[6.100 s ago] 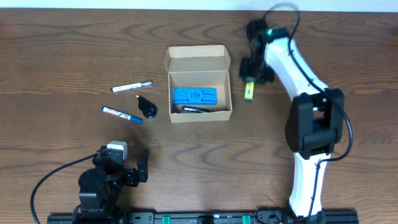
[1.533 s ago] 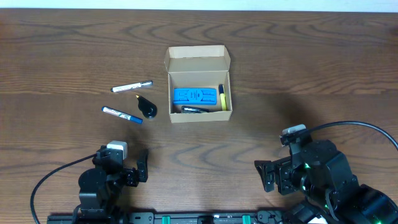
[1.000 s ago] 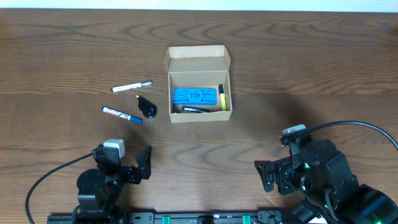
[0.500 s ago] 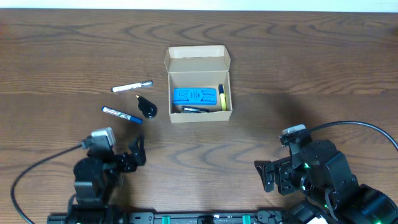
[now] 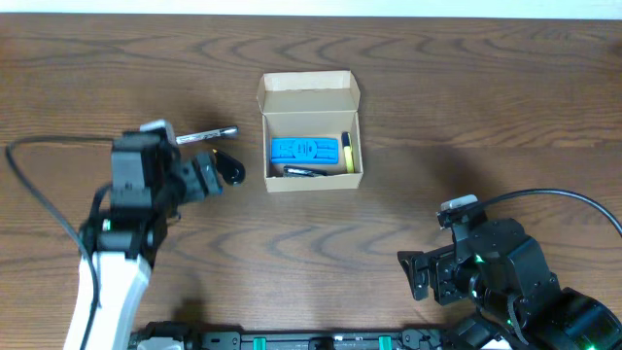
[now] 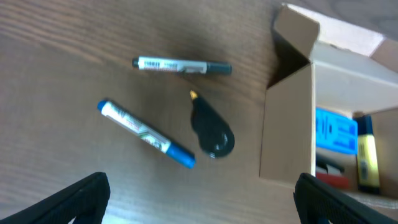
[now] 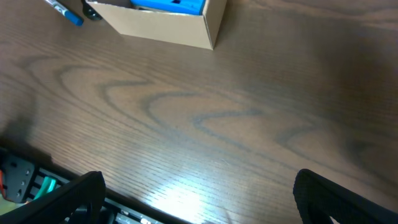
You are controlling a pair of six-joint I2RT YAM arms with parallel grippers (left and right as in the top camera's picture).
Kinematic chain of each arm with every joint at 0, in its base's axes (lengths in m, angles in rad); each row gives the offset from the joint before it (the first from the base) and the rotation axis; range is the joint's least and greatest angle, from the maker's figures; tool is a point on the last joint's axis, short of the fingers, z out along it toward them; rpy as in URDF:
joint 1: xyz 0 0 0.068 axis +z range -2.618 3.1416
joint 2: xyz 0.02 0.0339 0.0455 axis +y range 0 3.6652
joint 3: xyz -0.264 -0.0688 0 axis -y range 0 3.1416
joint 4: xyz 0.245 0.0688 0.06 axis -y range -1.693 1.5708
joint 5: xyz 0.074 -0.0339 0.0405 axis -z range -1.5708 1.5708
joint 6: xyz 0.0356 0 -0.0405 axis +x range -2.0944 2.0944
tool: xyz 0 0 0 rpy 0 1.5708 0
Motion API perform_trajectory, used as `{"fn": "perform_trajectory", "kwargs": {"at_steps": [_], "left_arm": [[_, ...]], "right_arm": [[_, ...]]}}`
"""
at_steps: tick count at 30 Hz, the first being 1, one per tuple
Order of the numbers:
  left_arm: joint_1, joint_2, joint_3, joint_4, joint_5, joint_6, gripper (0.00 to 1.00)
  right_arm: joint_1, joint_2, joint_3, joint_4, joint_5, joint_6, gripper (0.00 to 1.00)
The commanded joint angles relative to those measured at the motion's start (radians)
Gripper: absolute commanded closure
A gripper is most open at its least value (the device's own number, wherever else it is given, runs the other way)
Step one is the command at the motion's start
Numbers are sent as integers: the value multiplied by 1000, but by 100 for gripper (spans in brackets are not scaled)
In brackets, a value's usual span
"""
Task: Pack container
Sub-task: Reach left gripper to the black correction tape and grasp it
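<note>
The container (image 5: 313, 181) is a tan cardboard box near the table's middle, its lid flap (image 5: 308, 93) open at the back. Inside lie a blue block (image 5: 304, 149), a yellow marker (image 5: 346, 153) and a dark pen (image 5: 303, 171). My left gripper (image 5: 202, 176) hovers open and empty over the loose items left of the box. In the left wrist view (image 6: 202, 202) it looks down on a white marker (image 6: 181, 65), a blue-capped marker (image 6: 146, 134) and a black teardrop-shaped item (image 6: 211, 130). My right gripper (image 5: 418, 274) rests open and empty near the front edge.
The white marker (image 5: 207, 135) and the black item (image 5: 231, 170) lie left of the box in the overhead view, where my left arm covers the blue-capped marker. In the right wrist view the box (image 7: 168, 28) is far ahead across bare wood.
My left arm has lifted from the front edge and swung back over the loose pens. The right arm, at the box with the yellow marker earliest, is back at the front and still.
</note>
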Motion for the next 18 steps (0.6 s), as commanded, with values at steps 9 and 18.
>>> {"fn": "perform_trajectory", "kwargs": {"at_steps": [9,18], "left_arm": [[6,282,117,101,24,-3,5],[-75,433,117,111,-101,-76,5]], "right_arm": [[10,-2,-5,-2,-2,11,1],[10,-2,-5,-2,-2,11,1]]}}
